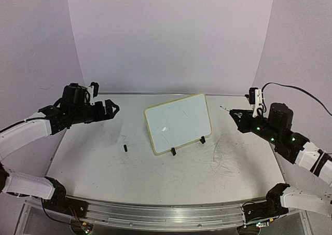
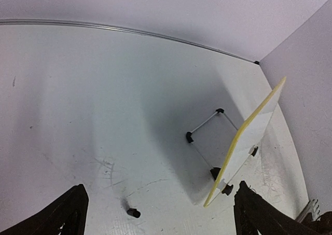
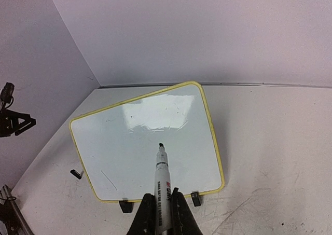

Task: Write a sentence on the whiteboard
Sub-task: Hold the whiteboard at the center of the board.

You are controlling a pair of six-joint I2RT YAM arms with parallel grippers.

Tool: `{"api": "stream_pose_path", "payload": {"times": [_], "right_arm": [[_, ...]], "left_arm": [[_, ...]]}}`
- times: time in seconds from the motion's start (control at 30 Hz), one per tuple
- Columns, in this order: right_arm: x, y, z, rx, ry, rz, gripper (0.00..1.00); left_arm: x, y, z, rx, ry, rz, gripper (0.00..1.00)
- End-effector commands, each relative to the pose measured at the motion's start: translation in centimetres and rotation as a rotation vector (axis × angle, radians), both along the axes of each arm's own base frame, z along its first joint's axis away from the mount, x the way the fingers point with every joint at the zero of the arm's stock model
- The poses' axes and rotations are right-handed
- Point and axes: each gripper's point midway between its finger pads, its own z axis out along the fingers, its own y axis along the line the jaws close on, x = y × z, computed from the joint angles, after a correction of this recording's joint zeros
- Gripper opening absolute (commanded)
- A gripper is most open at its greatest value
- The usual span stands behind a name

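Note:
The whiteboard [image 1: 179, 122] with its pale yellow rim leans on two black feet at the table's middle. No sentence shows on its face [image 3: 148, 141], only faint grey marks and glare. My right gripper [image 3: 163, 214] is shut on a white marker [image 3: 162, 180]. The marker's uncapped black tip [image 3: 161, 145] points at the board, but does not touch it. In the top view this gripper [image 1: 234, 113] hovers right of the board. My left gripper [image 1: 113, 110] hangs open and empty to the board's left. Its fingers [image 2: 72, 214] stand wide apart above the table, with the board's edge [image 2: 254, 136] on the right.
A small black marker cap [image 1: 126, 148] lies on the table left of the board, also in the left wrist view as the cap [image 2: 133, 212]. The wire stand [image 2: 205, 123] props the board from behind. Grey scribbles mark the tabletop [image 1: 223, 152] on the right. Purple walls enclose the back.

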Motion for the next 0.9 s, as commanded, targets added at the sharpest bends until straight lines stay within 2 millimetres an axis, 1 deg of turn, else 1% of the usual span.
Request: {"api": "stream_pose_path", "payload": {"times": [0.0,0.07,0.13,0.2,0.27,0.37,0.43,0.47,0.53,0.63,0.67,0.73,0.8,0.87], "right_arm": [[0.7,1.6,0.9,-0.026,0.001,0.068,0.00],[1.0,2.5,0.3,-0.046,0.019,0.089,0.00],[1.1,3.4,0.4,-0.072,0.017,0.106,0.00],[1.0,4.8,0.6,-0.114,0.007,0.128,0.00],[0.8,6.1,0.8,-0.154,-0.003,0.151,0.00],[1.0,7.8,1.0,-0.209,-0.027,0.179,0.00],[1.3,9.1,0.5,-0.237,-0.025,0.219,0.00],[1.5,10.0,0.3,-0.246,-0.022,0.249,0.00],[1.7,11.9,0.7,-0.255,-0.033,0.310,0.00],[1.8,14.2,1.0,-0.282,-0.059,0.365,0.00],[2.0,14.9,1.4,-0.294,-0.082,0.380,0.00],[2.4,15.8,1.8,-0.309,-0.105,0.394,0.00],[3.2,16.4,2.1,-0.324,-0.123,0.391,0.00],[4.1,16.9,2.3,-0.338,-0.135,0.381,0.00]], "left_arm": [[1.9,-4.0,1.8,-0.089,-0.045,-0.153,0.99],[2.6,-5.5,1.0,-0.108,0.013,-0.220,0.99],[2.8,-7.2,0.5,-0.130,0.037,-0.310,0.99],[3.0,-8.1,0.2,-0.134,0.035,-0.365,0.99],[3.4,-7.8,0.1,-0.131,0.021,-0.379,1.00],[4.0,-6.8,0.9,-0.162,-0.020,-0.397,0.99],[4.2,-6.4,1.6,-0.204,-0.052,-0.433,0.98],[4.2,-6.5,2.0,-0.226,-0.073,-0.457,0.97],[4.2,-7.0,2.3,-0.255,-0.094,-0.493,0.96],[4.8,-7.7,2.4,-0.283,-0.090,-0.519,0.92],[5.0,-7.8,2.3,-0.289,-0.082,-0.517,0.91],[5.5,-7.9,2.1,-0.293,-0.080,-0.508,0.91],[5.9,-8.0,1.5,-0.294,-0.074,-0.501,0.91],[6.1,-8.2,1.3,-0.297,-0.069,-0.507,0.90]]}}
